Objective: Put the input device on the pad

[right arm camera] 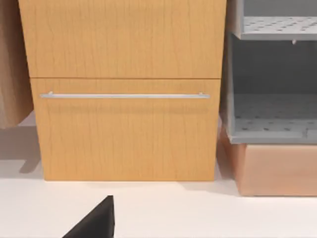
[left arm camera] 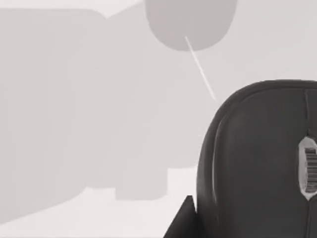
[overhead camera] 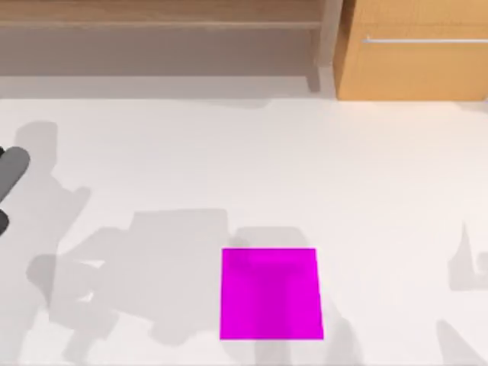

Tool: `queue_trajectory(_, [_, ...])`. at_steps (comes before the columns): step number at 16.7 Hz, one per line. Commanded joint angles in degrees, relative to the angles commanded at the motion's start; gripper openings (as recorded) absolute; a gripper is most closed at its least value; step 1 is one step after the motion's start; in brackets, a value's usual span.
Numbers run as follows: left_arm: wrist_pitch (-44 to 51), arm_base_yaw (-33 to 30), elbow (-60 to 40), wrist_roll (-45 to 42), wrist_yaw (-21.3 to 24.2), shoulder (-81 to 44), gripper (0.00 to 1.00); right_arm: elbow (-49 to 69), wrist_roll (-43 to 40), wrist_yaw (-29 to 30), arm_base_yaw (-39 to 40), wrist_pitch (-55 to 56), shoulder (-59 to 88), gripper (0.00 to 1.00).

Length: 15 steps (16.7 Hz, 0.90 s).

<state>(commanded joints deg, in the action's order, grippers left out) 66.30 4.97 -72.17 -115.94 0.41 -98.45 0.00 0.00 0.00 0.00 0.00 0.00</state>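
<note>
The input device (left arm camera: 252, 158), a dark grey-black mouse with a smooth rounded top, is held above the white table in my left gripper, close under my left wrist camera. A black part of my left gripper (left arm camera: 182, 223) shows right beside it. My left arm (overhead camera: 11, 169) is at the far left edge of the top view. The pad (overhead camera: 271, 293), a flat magenta square, lies near the front edge at the middle of the table, well to the right of that arm. A black part of my right gripper (right arm camera: 96, 220) hangs over bare table, facing the cabinet.
A wooden cabinet (overhead camera: 415, 49) with a metal handle stands at the back right. A wooden shelf unit (overhead camera: 160, 34) runs along the back left. In the right wrist view a grey rack (right arm camera: 272, 89) sits beside the cabinet. White tabletop (overhead camera: 252, 168) lies between the arm and the pad.
</note>
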Motion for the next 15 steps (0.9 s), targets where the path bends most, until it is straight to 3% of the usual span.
queue_trajectory(7, [7.0,-15.6,-1.0,32.8,3.7,-6.7,0.00,0.0,0.0,0.0,0.0,0.0,0.0,1.00])
queue_trajectory(15, [13.3,-35.2,-4.0,85.1,7.7,-16.4,0.00,0.0,0.0,0.0,0.0,0.0,0.0,1.00])
